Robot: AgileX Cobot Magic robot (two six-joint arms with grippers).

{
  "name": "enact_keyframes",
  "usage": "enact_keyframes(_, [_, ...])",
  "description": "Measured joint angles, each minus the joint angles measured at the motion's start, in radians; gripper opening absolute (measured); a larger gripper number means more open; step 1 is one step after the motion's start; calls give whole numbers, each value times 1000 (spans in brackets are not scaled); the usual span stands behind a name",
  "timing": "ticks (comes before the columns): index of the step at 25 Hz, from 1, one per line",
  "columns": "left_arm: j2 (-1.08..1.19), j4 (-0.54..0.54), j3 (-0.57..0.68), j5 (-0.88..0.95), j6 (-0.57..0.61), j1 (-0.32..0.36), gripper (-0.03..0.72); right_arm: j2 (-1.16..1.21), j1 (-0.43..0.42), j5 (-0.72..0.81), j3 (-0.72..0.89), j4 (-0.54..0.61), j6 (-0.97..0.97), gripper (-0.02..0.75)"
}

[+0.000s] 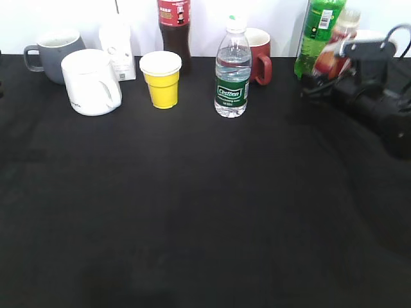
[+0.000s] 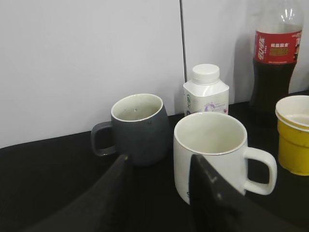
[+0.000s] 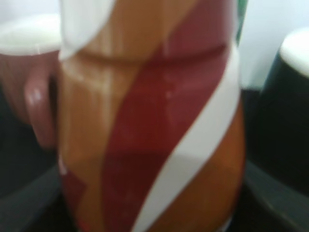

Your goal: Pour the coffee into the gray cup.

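The coffee bottle (image 1: 336,40), with its orange-brown wrap and white swirl, is held in the air at the back right and fills the right wrist view (image 3: 154,121). My right gripper (image 1: 321,78) flanks it on both sides (image 3: 152,203) and looks shut on it. The gray cup (image 1: 54,54) stands upright at the back left, handle to the left, and it looks empty in the left wrist view (image 2: 140,128). My left gripper (image 2: 159,166) is open and empty, well above the table, just short of the gray cup. It does not show in the exterior view.
A white mug (image 1: 90,83) stands in front of and right of the gray cup, also in the left wrist view (image 2: 210,154). Along the back: a small white bottle (image 1: 117,51), yellow cup (image 1: 162,80), cola bottle (image 1: 174,29), water bottle (image 1: 232,70), red mug (image 1: 259,54), green bottle (image 1: 318,35). A black mug (image 3: 285,116) stands beside the coffee.
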Motion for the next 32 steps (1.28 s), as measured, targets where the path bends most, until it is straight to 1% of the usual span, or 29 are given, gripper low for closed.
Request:
enact_keyframes(2, [0,0,0,0,0,0,302,37,0,-18,-31,-11,7,533])
enact_keyframes(7, [0,0,0,0,0,0,302,140,2,-28,-160,-108,52,533])
enact_keyframes(10, [0,0,0,0,0,0,302,180,23,-47,-203,-119,60,533])
enact_keyframes(13, [0,0,1,0,0,0,302,200,32,-60,-214,-124,59,533])
enact_keyframes(14, [0,0,1,0,0,0,302,200,32,-62,-214,-124,59,550])
enact_keyframes(16, [0,0,1,0,0,0,302,213,32,-16,-214,-127,61,643])
enact_keyframes(17, [0,1,1,0,0,0,302,214,34,-3,-211,-132,61,659])
enact_keyframes(20, [0,1,1,0,0,0,302,161,34,8,-152,-128,55,664])
enact_keyframes(24, [0,1,1,0,0,0,302,33,34,14,-6,-114,43,661])
enact_keyframes(25, [-1,1,1,13,0,0,302,-12,34,51,25,-113,43,659])
enact_keyframes(26, [-5,2,-3,64,0,0,302,-79,34,140,43,-115,43,654])
enact_keyframes(28, [-31,2,-40,248,0,0,302,-235,35,398,45,-179,70,639])
enact_keyframes(30, [-58,-5,-112,512,0,-2,307,-384,57,685,44,-202,96,617])
enact_keyframes(32, [-66,-76,-202,823,0,-21,321,-484,101,1005,16,-169,101,597])
